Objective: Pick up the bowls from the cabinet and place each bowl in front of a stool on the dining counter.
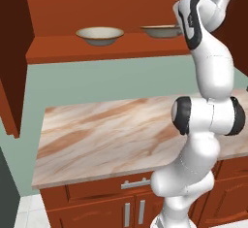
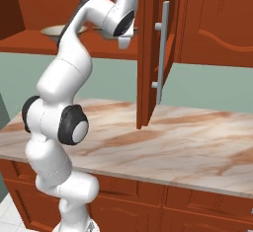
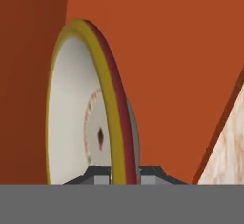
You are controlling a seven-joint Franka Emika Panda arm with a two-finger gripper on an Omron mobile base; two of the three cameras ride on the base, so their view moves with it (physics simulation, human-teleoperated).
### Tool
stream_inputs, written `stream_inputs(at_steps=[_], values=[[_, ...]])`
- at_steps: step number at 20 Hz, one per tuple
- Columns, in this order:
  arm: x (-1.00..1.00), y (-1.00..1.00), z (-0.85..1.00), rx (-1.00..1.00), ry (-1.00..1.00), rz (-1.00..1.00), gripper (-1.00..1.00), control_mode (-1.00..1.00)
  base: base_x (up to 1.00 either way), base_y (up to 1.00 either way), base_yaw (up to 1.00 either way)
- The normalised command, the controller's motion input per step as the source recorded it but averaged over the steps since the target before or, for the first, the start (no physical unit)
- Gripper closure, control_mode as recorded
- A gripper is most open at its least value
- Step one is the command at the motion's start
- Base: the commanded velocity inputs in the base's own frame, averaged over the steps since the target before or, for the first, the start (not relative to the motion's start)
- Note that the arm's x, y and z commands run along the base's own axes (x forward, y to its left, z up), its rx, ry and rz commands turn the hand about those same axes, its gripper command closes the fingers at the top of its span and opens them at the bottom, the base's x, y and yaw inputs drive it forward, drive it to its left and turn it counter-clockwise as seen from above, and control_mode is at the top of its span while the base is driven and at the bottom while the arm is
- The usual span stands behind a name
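Up at the open cabinet [image 1: 111, 47], the arm reaches high so its gripper [image 3: 125, 173] can get at the right-hand of the two bowls on the shelf. From the hand view, the two dark finger tips sit on either side of that bowl's rim, one inside the lip and one outside, and the jaws look clenched on it: a pinch on the edge, which makes sense since a wide shallow bowl offers nothing else narrow enough to grip. The right bowl [image 1: 160, 30] stands at the right end of the shelf, partly hidden behind the upper arm in the left base view; I cannot tell whether it has left the wood yet. The left bowl [image 1: 100, 35] sits upright and untouched further left on the same shelf, well apart from the hand.

Below the shelf runs a marble counter [image 1: 106, 135] over wooden drawers, and the cabinet door [image 2: 150, 53] hangs open to the right of the arm, its long steel handle [image 2: 162, 53] facing out. That door stands close beside the wrist, so I judge pulling the bowl out will need a straight withdrawal toward the room to avoid clipping it
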Motion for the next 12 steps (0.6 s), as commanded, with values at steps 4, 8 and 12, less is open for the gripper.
stream_inputs(at_steps=[4,8,12], values=[[-1.0,0.0,0.0,0.0,0.0,0.0,1.0,-1.0,0.0,0.0,0.0],[-1.0,0.0,0.0,0.0,0.0,0.0,1.0,-1.0,0.0,0.0,0.0],[-1.0,0.17,-0.1,-0.01,0.0,0.0,1.0,-1.0,0.0,0.0,0.0]])
